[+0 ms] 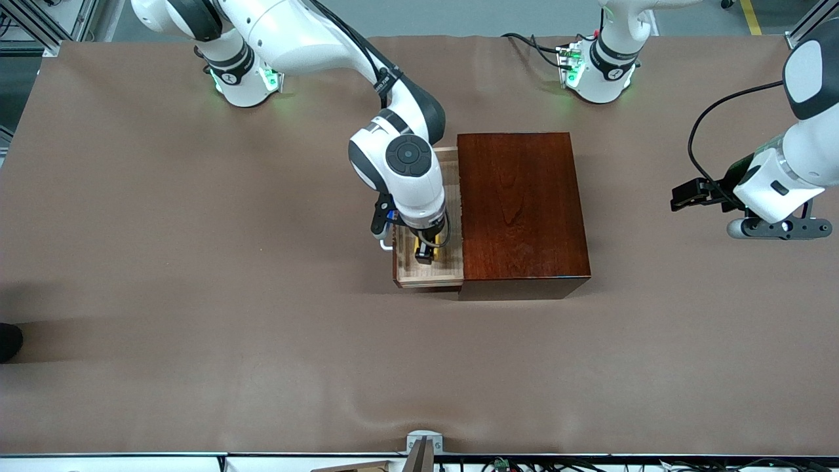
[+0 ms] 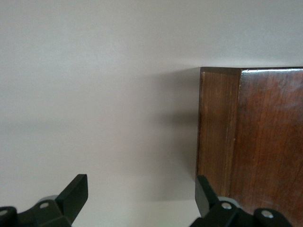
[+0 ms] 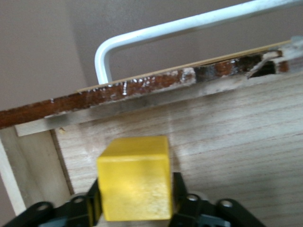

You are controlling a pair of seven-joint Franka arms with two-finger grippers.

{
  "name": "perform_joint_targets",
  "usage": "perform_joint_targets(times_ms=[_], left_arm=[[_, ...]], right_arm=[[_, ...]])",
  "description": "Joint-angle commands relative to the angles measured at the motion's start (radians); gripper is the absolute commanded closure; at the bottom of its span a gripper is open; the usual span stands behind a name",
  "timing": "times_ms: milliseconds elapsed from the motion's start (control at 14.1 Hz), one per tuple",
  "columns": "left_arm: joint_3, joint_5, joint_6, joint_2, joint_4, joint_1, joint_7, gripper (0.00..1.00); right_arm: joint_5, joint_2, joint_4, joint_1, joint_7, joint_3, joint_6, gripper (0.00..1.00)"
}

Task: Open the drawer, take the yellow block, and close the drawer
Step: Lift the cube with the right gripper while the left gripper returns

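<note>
The drawer (image 1: 432, 275) stands pulled out of the mahogany box (image 1: 518, 210) toward the right arm's end of the table, with its white handle (image 1: 385, 246) at its front. My right gripper (image 1: 425, 252) reaches down into the drawer and is closing on the yellow block (image 1: 419, 248). In the right wrist view the block (image 3: 135, 177) sits between the fingers (image 3: 182, 194) over the pale drawer floor (image 3: 236, 142), close to the dark front (image 3: 142, 87) and handle (image 3: 189, 26). Whether it touches the floor I cannot tell. My left gripper (image 1: 685, 195) waits open and empty.
The left gripper (image 2: 142, 194) hangs over bare table at the left arm's end, with a corner of the box (image 2: 255, 142) in its view. The brown table cloth (image 1: 196, 295) spreads wide round the box.
</note>
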Motion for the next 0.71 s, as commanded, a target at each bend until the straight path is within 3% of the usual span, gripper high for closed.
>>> perform_joint_targets(times_ms=[0,142,427,640], left_arm=[[-0.005,0.007,-0.012,-0.001,0.006,0.009,0.008,0.00],[-0.005,0.007,-0.012,-0.001,0.006,0.009,0.008,0.00],[-0.005,0.001,-0.013,0.008,0.006,0.008,-0.004,0.00],[-0.013,-0.033,-0.025,0.011,0.004,-0.003,-0.105,0.00]], right_arm=[[-0.003,-0.009,0.010,-0.013,-0.011,0.003,-0.010,0.78],[-0.003,-0.029,0.027,-0.021,-0.013,0.006,-0.078,0.78],[0.003,-0.056,0.162,-0.023,-0.017,0.011,-0.269,0.78],[0.013,-0.160,0.150,-0.064,-0.223,0.009,-0.339,0.81]])
